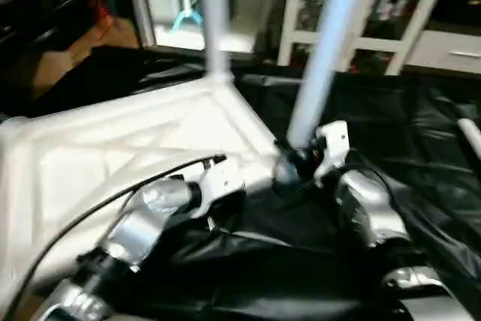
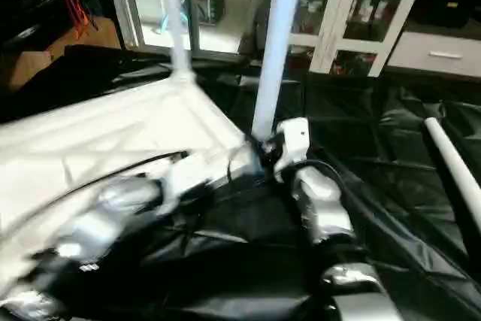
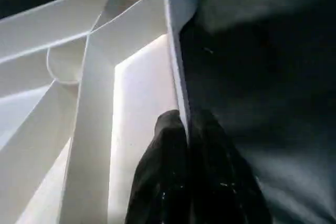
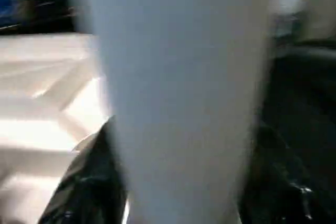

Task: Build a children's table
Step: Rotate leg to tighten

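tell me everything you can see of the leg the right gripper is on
The leg is a long white tube, plastic by its look, standing nearly upright and leaning slightly, its top out of frame. Its lower end sits at the near corner of the upturned white tabletop. The right gripper clasps it just above that corner, a black finger on each side. Whether it is seated isn't visible.

White glass-door cabinet (image 2: 353, 13) behind black sheet (image 2: 376, 155)

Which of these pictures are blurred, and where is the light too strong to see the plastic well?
Right wrist view: the held leg is a smear of motion blur. Left eye view: softly blurred overall. Right eye view: sharper, but the left forearm is streaked. Left wrist view: glare whitens a panel of the tabletop beside the left gripper, which pinches its rim.
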{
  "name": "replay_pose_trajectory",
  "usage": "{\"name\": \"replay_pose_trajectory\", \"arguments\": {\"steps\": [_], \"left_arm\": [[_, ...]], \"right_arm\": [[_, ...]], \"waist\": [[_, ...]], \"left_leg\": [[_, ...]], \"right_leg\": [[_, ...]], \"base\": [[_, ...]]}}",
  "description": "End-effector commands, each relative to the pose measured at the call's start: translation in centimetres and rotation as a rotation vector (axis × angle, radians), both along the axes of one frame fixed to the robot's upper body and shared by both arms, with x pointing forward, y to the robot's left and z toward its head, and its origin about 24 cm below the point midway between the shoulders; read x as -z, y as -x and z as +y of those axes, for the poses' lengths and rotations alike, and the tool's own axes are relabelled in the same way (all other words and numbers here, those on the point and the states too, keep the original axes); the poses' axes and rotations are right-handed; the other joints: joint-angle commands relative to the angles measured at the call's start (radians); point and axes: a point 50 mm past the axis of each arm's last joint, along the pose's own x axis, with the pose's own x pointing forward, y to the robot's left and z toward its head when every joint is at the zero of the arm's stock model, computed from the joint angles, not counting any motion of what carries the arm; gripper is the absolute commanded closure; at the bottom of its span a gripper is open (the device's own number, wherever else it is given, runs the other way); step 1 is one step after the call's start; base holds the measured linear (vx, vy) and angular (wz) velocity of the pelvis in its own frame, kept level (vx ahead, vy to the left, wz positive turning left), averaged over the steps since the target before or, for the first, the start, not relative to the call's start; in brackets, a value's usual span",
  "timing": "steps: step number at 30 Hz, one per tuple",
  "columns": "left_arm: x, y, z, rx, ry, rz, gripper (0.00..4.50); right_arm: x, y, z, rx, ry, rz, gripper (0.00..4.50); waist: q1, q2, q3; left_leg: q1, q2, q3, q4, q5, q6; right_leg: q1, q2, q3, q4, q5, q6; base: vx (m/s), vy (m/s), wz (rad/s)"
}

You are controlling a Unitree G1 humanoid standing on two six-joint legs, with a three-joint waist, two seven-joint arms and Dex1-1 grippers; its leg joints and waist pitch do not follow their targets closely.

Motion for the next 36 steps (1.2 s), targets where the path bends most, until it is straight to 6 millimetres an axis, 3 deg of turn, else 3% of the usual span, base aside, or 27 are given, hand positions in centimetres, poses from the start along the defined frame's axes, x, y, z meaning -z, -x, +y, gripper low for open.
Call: {"name": "replay_pose_trajectory", "arguments": {"steps": [1, 4, 6, 9, 13, 17, 21, 25, 29, 31, 32, 34, 36], "left_arm": [[2.1, 3.3, 0.5, 0.184, -0.012, 0.174, 4.50], [1.8, 3.8, 1.6, 0.207, 0.003, 0.192, 4.50], [1.8, 3.9, 2.0, 0.212, 0.002, 0.189, 4.50], [1.9, 3.8, 2.6, 0.217, -0.014, 0.177, 4.50], [1.8, 3.7, 2.7, 0.218, -0.012, 0.173, 4.50], [1.8, 3.6, 2.7, 0.220, -0.013, 0.173, 4.50], [1.7, 3.6, 2.8, 0.223, -0.014, 0.169, 4.50], [1.8, 3.6, 3.1, 0.216, -0.020, 0.168, 4.50], [2.2, 3.0, 3.0, 0.142, -0.071, 0.156, 4.50], [2.5, 2.2, 2.3, 0.068, -0.102, 0.149, 4.50], [2.5, 1.4, 0.9, -0.005, -0.073, 0.149, 4.50], [2.5, 0.9, -0.2, -0.048, -0.058, 0.150, 4.50], [2.4, 0.1, -1.7, -0.130, -0.047, 0.136, 4.50]], "right_arm": [[-2.1, 0.3, -4.2, -0.092, -0.007, -0.038, 1.45], [-2.9, 1.8, -6.2, -0.260, 0.023, 0.003, 1.24], [-3.2, 2.4, -7.0, -0.310, 0.043, 0.012, 1.24], [-3.6, 3.0, -8.1, -0.347, 0.033, 0.013, 1.24], [-3.5, 3.1, -7.8, -0.357, -0.013, 0.022, 1.50], [-3.5, 3.1, -7.3, -0.365, -0.033, 0.019, 1.72], [-3.3, 3.1, -6.6, -0.369, -0.066, 0.017, 2.08], [-3.2, 3.1, -6.4, -0.352, -0.071, 0.018, 2.19], [-1.6, 1.8, -5.7, -0.139, -0.013, 0.054, 2.24], [-0.2, 0.8, -5.0, 0.067, -0.008, 0.097, 2.30], [1.0, 0.3, -4.3, 0.235, 0.002, 0.147, 2.32], [1.9, 0.1, -3.9, 0.350, 0.017, 0.186, 2.34], [2.9, -0.1, -3.2, 0.509, -0.002, 0.241, 2.37]], "waist": [[0.002, 0.007, -0.043], [0.019, 0.003, -0.042], [0.027, 0.003, -0.039], [0.033, 0.004, -0.032], [0.032, 0.004, -0.026], [0.030, 0.005, -0.028], [0.029, 0.005, -0.031], [0.028, 0.005, -0.029], [0.024, 0.006, -0.027], [0.016, 0.010, -0.025], [0.013, 0.010, -0.023], [0.011, 0.012, -0.022], [0.008, 0.010, -0.023]], "left_leg": [[0.006, 0.029, -0.008, -0.057, -0.069, 0.085], [0.005, 0.027, -0.005, -0.049, -0.012, 0.140], [0.007, 0.028, -0.002, -0.050, -0.030, 0.141], [0.011, 0.034, -0.001, -0.058, -0.111, 0.103], [0.013, 0.032, 0.000, -0.063, -0.161, 0.063], [0.009, 0.030, -0.001, -0.061, -0.127, 0.060], [0.007, 0.028, -0.001, -0.058, -0.090, 0.078], [0.007, 0.029, -0.002, -0.059, -0.106, 0.074], [0.008, 0.027, -0.001, -0.061, -0.112, 0.060], [0.012, 0.029, -0.001, -0.066, -0.131, 0.026], [0.014, 0.027, -0.002, -0.068, -0.149, 0.006], [0.018, 0.027, -0.003, -0.070, -0.167, -0.024], [0.018, 0.027, -0.002, -0.072, -0.161, -0.039]], "right_leg": [[0.041, -0.062, 0.039, -0.057, 0.256, -0.260], [0.045, -0.061, 0.040, -0.050, 0.347, -0.258], [0.040, -0.065, 0.039, -0.054, 0.298, -0.258], [0.035, -0.070, 0.039, -0.067, 0.124, -0.254], [0.032, -0.072, 0.043, -0.079, -0.013, -0.242], [0.033, -0.071, 0.044, -0.075, 0.005, -0.235], [0.034, -0.069, 0.043, -0.069, 0.069, -0.241], [0.033, -0.070, 0.042, -0.072, 0.040, -0.240], [0.029, -0.070, 0.043, -0.074, 0.016, -0.234], [0.024, -0.071, 0.046, -0.075, -0.027, -0.233], [0.023, -0.070, 0.046, -0.078, -0.057, -0.237], [0.021, -0.072, 0.048, -0.080, -0.081, -0.238], [0.023, -0.071, 0.049, -0.079, -0.045, -0.230]], "base": [[0.000, 0.000, 0.00], [0.000, 0.000, 0.00], [0.000, 0.000, 0.00], [0.000, 0.000, 0.00], [0.000, 0.000, 0.00], [0.000, 0.000, 0.00], [0.000, 0.000, 0.00], [0.000, 0.000, 0.00], [0.000, 0.000, 0.00], [0.000, 0.000, 0.00], [0.000, 0.000, 0.00], [0.000, 0.000, 0.00], [0.000, 0.000, 0.00]]}}
